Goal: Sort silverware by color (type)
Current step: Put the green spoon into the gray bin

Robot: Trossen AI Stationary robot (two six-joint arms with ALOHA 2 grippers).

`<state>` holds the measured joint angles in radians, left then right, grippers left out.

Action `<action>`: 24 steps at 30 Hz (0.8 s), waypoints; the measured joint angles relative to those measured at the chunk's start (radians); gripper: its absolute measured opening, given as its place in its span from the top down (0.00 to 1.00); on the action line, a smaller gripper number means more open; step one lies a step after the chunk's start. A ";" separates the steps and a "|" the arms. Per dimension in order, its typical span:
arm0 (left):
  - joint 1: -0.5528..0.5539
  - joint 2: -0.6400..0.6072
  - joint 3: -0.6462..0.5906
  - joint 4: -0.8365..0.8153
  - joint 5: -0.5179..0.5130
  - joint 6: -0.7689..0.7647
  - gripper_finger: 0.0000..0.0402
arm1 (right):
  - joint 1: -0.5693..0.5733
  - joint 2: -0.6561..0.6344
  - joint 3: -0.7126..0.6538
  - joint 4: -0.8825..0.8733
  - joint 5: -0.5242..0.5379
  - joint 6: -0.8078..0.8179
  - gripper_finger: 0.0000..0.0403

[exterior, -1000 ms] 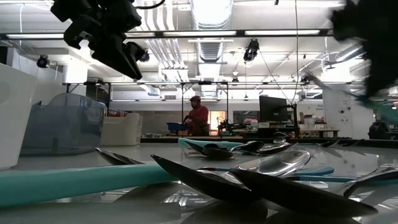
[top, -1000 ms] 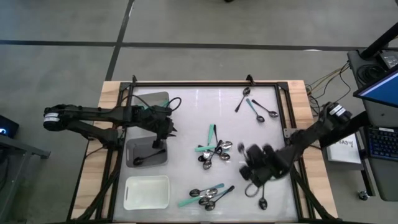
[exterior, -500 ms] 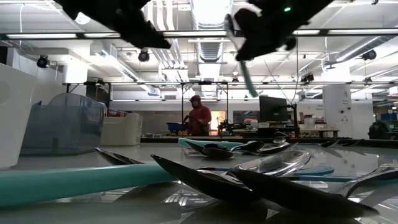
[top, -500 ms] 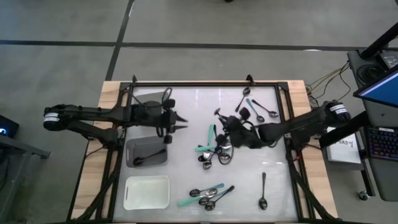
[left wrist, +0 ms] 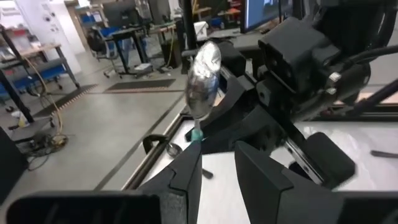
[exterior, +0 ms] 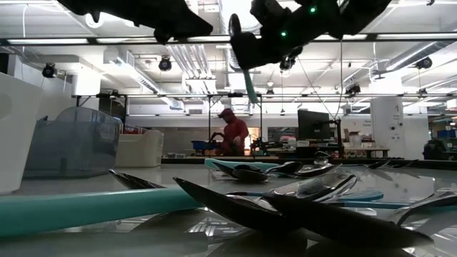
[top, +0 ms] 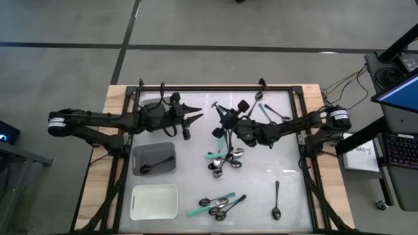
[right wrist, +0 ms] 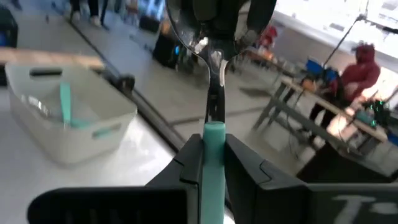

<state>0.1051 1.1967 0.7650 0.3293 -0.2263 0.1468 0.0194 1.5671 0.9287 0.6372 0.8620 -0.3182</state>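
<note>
Right gripper (top: pixel 221 124): raised above the table, just beyond the central spoon pile (top: pixel 225 160), clenched on a teal-handled spoon (right wrist: pixel 212 127) with its shiny bowl sticking out past the fingertips.

Left gripper (top: pixel 194 119): raised beyond the grey tray (top: pixel 154 158), facing the right gripper from close by, fingers parted, nothing between them.

Grey tray: holds one black-handled spoon (top: pixel 155 163).

White tray (top: pixel 154 202): just nearer than the grey tray.

More spoons: a nearer cluster (top: pixel 219 204) right of the white tray, another group (top: pixel 271 112) at the table's far right.
</note>
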 joint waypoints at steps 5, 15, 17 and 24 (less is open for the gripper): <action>0.003 0.046 0.000 0.052 -0.040 0.021 0.80 | -0.018 0.038 0.009 0.126 -0.033 -0.080 0.92; 0.009 0.104 0.000 0.214 -0.081 0.025 0.80 | -0.018 0.088 0.086 0.120 -0.059 -0.148 0.92; 0.010 0.106 -0.001 0.229 -0.081 0.024 0.80 | -0.018 0.095 0.092 0.119 -0.058 -0.155 0.92; 0.011 0.111 0.008 0.254 -0.089 0.024 0.80 | -0.018 0.115 0.116 0.125 -0.054 -0.177 0.92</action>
<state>0.1158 1.3075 0.7730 0.5831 -0.3151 0.1711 0.0017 1.6822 1.0448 0.7617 0.8076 -0.4957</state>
